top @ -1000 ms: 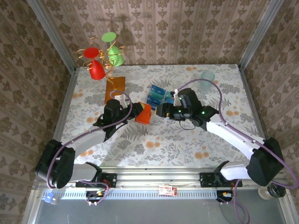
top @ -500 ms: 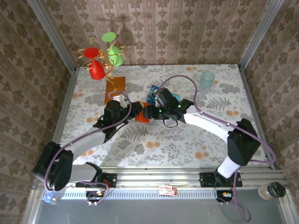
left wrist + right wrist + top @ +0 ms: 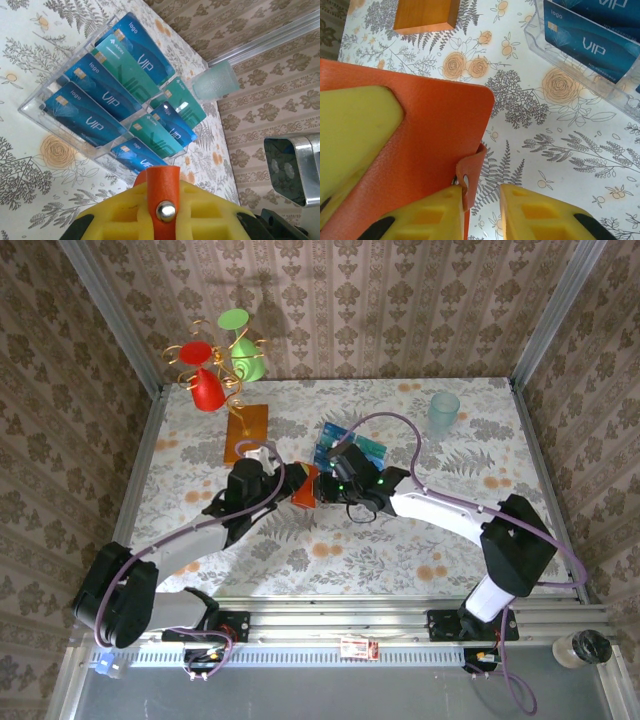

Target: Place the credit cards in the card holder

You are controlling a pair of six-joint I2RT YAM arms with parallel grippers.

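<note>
Right wrist view, nearest first: the right gripper (image 3: 479, 192) has its jaws apart by a narrow gap. The snap tab (image 3: 470, 175) of the card holder (image 3: 420, 130) hangs between them, against one finger and clear of the other. A second ago these jaws stood much wider and the arm sat right of centre in the top view. It has since swung in to centre frame and is pinching down. I do not read it as a grip yet.

The left gripper (image 3: 162, 202) is clamped on the card holder, unchanged. Its yellow pad (image 3: 355, 130) presses the orange leather at the left of the right wrist view. The holder sits between the two wrists, centre of the top view, and appears lifted off the table.

Further out, the clear rack (image 3: 31, 106) has blue and teal cards (image 3: 107, 97) in its slots, upper middle of the left wrist view. I see no card in the holder. The wooden board (image 3: 425, 15) lies at the upper left of the right wrist view. A frosted cup (image 3: 215, 85) lies beyond the rack.

My reading is that the step in hand is undoing the snap, with the left holding the body and the right taking the tab. The holder looks fastened, so no card can go in yet and the task is barely begun. The thin tab could slip out as the jaws meet.
</note>
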